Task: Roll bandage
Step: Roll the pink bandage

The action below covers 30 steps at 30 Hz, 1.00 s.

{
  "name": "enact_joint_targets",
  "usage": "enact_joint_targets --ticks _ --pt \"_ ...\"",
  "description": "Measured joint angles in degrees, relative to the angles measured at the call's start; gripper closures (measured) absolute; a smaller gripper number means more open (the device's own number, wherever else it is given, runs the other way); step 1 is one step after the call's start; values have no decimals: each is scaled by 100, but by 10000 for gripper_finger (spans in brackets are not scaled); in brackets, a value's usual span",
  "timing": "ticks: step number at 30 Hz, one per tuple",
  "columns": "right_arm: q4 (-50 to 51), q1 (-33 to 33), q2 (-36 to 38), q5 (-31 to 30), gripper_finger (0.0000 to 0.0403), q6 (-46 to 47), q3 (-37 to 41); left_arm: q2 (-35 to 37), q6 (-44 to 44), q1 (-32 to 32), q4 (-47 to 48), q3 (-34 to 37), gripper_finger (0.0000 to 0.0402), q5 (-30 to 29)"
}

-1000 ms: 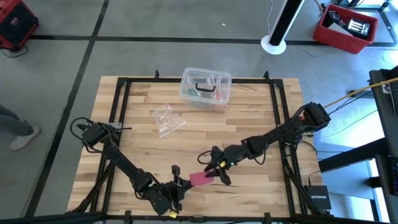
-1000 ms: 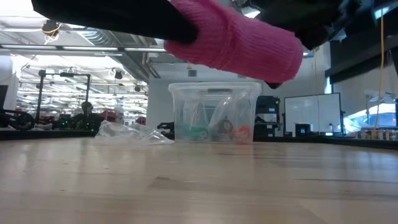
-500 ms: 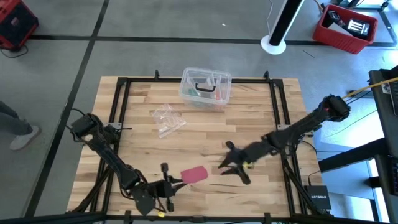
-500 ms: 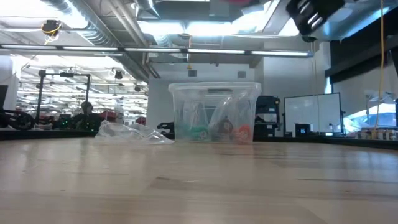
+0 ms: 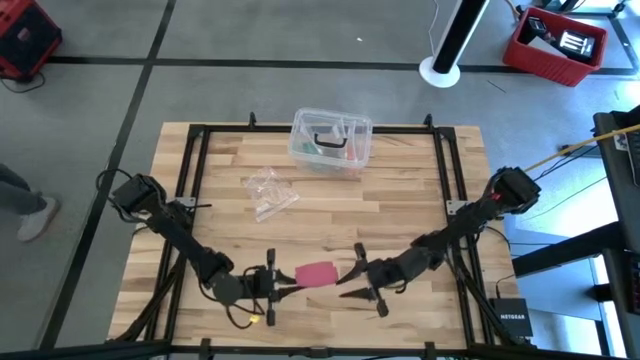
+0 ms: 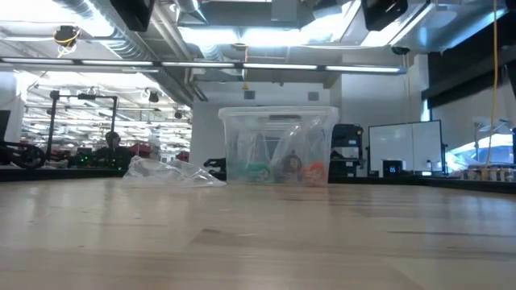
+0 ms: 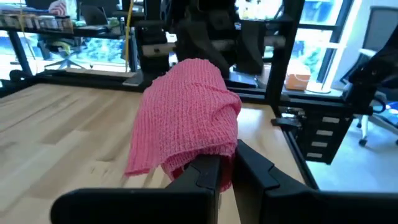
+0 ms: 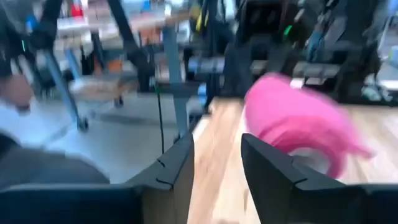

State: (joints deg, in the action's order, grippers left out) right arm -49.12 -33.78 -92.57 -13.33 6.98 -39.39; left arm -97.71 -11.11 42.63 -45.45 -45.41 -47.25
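The bandage (image 5: pixel 317 274) is a stubby pinkish-red roll of knit fabric, held up off the wooden table near its front edge. My left gripper (image 5: pixel 290 283) is shut on the roll's left end, and the roll (image 7: pixel 186 112) juts out beyond its fingertips (image 7: pixel 225 168). My right gripper (image 5: pixel 346 286) stands open just right of the roll. Nothing is between its fingers (image 8: pixel 217 155), and the bandage (image 8: pixel 298 118) shows past one of them. The low view shows only dark arm parts at its top edge, not the bandage. My left gripper pinches the end of the roll that faces it (image 7: pixel 205 155) between its two fingers. They lie level and come from the table's left. The roll sticks straight out past the fingertips, lifted clear of the table. A loose outer layer (image 7: pixel 140 163) sags on one side.
A clear plastic box (image 5: pixel 332 140) with small items stands at the far middle of the table. A crumpled clear wrapper (image 5: pixel 268 192) lies in front of it to the left. Black frame rails (image 5: pixel 190 170) run along the table's sides. Bare wood lies between the wrapper and the grippers.
My left gripper has risen with the bandage, lifting it out of the low view, and has rolled about its own line. My right gripper drew away toward the table's right edge, then came back toward the bandage's right end, lying more level.
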Motion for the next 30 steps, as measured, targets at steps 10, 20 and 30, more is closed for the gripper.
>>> enact_joint_targets --ticks 10,20,30 --pt "1315 0 301 245 267 151 -204 0 -40 67 -19 -2 384 123" --pt "1338 0 509 62 189 139 -204 2 -33 88 -65 -4 384 128" --pt "1013 2 357 -71 180 51 -202 1 -12 30 -166 -4 384 149"
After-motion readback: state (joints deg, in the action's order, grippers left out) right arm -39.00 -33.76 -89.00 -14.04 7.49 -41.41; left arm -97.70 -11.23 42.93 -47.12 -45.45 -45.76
